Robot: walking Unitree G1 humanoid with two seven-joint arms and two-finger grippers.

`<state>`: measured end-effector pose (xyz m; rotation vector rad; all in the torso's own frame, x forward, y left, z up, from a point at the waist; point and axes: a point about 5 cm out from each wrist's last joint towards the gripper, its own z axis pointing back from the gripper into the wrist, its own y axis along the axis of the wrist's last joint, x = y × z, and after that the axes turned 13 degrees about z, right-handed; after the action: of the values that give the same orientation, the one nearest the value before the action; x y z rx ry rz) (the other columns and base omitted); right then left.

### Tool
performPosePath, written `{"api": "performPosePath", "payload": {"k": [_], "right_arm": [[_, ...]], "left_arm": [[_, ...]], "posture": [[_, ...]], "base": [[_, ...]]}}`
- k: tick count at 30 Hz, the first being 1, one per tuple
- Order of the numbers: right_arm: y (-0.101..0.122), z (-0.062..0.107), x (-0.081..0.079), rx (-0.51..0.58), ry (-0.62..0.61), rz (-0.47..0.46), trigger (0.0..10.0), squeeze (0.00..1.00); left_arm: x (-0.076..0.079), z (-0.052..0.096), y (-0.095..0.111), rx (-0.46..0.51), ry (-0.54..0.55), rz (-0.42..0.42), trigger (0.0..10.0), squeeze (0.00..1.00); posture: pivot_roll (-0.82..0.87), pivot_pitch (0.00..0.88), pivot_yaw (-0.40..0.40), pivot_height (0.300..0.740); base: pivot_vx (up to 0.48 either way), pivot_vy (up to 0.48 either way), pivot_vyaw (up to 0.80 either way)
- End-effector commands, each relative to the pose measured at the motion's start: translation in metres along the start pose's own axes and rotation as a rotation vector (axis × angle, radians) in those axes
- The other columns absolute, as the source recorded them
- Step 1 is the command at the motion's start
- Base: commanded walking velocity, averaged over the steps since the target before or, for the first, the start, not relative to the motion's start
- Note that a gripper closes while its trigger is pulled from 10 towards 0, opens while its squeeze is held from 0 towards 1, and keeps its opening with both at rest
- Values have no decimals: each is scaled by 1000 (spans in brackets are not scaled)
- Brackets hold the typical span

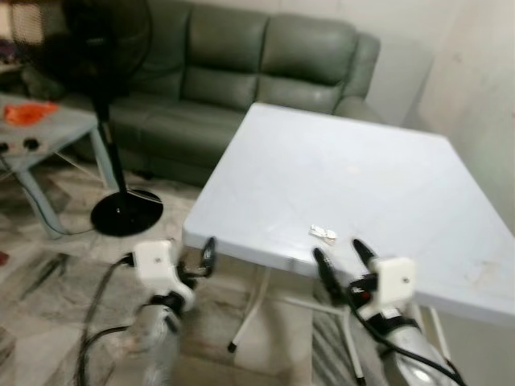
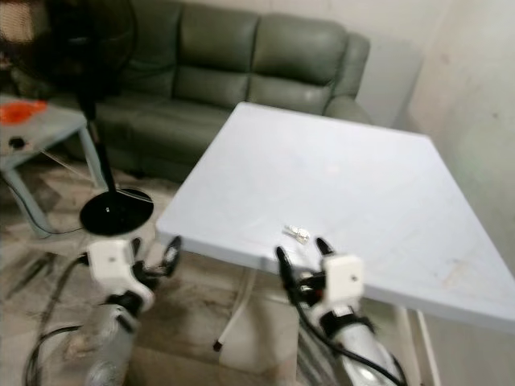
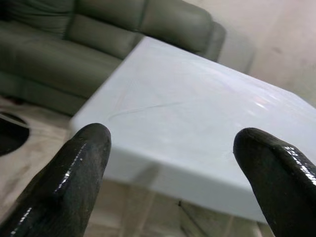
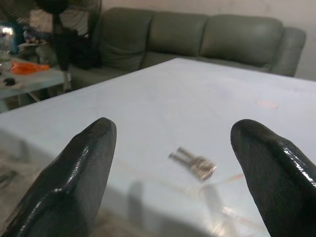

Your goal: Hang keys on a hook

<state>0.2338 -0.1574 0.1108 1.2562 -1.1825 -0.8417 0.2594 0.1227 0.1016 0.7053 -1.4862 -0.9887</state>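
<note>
A dark green sofa (image 1: 241,72) runs along the far wall at 11 to 12 o'clock. In front of it stands the white surface (image 1: 354,185), square, one edge toward the robot. At 10 o'clock a black fan (image 1: 105,96) rises from its round base on the marbled floor (image 1: 48,241), and further left a low grey table (image 1: 40,129) carries something orange (image 1: 28,111). No brand, label or writing can be read anywhere.

The right gripper (image 1: 344,257) is at 5 o'clock, at the near edge of the surface, its fingers (image 4: 74,177) released and spread wide, grasping nothing. The left gripper (image 1: 195,261) hangs at 7 o'clock, just off the near left corner of the surface, fingers (image 3: 69,173) likewise apart and empty.

The keys (image 1: 323,234) lie flat on the surface close to its near edge, at about 12 o'clock from the right gripper, just ahead of its fingertips and not touched by them; in the right wrist view they sit between the two fingers.
</note>
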Motion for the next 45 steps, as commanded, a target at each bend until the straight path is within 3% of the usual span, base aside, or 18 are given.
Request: {"api": "performPosePath", "payload": {"k": [1,19,26,27,32,45], "right_arm": [[5,-4,-4,26,15,-10,10000,0],[5,-4,-4,27,10,-26,10000,0],[4,-4,-3,16,20,-59,10000,0],[4,-4,-4,16,27,-66,10000,1000],[5,-3,-3,17,34,-60,10000,1000],[4,-7,1,-2,84,-19,10000,1000]], "left_arm": [[-4,1,5,14,13,-11,10000,0],[-4,1,4,12,14,-4,10000,0],[2,0,1,9,8,5,10000,0],[2,0,1,7,3,2,10000,0],[4,0,-1,-4,-11,1,10000,0],[13,6,-14,-60,-90,-101,10000,0]], "posture": [[31,6,-63,740],[32,7,-66,740],[31,0,-69,740],[29,0,-70,740],[28,0,-70,740],[30,3,-78,740]], "base": [[315,0,0],[313,0,0],[0,0,0],[0,0,0],[0,0,0],[0,0,0]]}}
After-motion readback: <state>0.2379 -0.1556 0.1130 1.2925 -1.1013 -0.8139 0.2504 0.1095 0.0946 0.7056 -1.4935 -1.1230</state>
